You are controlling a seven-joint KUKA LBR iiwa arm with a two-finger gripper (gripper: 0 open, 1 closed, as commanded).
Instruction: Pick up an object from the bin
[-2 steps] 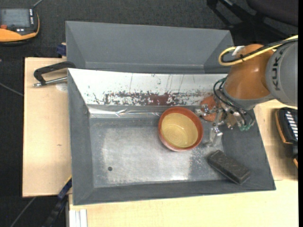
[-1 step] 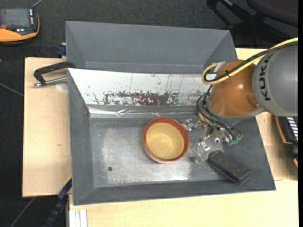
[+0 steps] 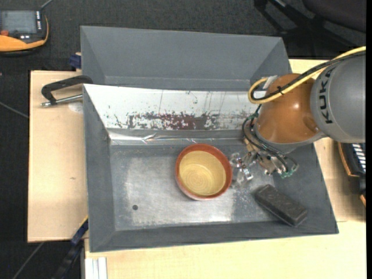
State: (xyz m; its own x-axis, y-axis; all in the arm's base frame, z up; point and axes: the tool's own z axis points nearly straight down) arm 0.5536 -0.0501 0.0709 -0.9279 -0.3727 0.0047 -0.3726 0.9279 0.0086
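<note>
Where the grey bin [image 3: 99, 179] levels out into a flat floor below its sloping walls, two things lie on its middle and right part. Reaching in from the right is the arm [image 3: 346, 100], its silver body ending in a rounded orange cover [image 3: 285, 118] with cables, which hangs over the bin's right rear part. Largest of the things is a round bowl [image 3: 201, 172], pale wood inside with a reddish rim, standing upright near the middle of the floor. To its right, towards the front right corner, lies a black oblong block [image 3: 281, 204], flat and turned at a slant. Below the cover, the end effector [image 3: 247, 170] is down close to the floor in the space between these two: the bowl's right rim is just beside it on the left, perhaps touching, while the block lies near it to the front right, apart from it. Nothing can be seen clamped in it, and whether it is apart or together I cannot tell. Smallest is a dark speck [image 3: 135, 208] on the left floor, well apart from everything.
</note>
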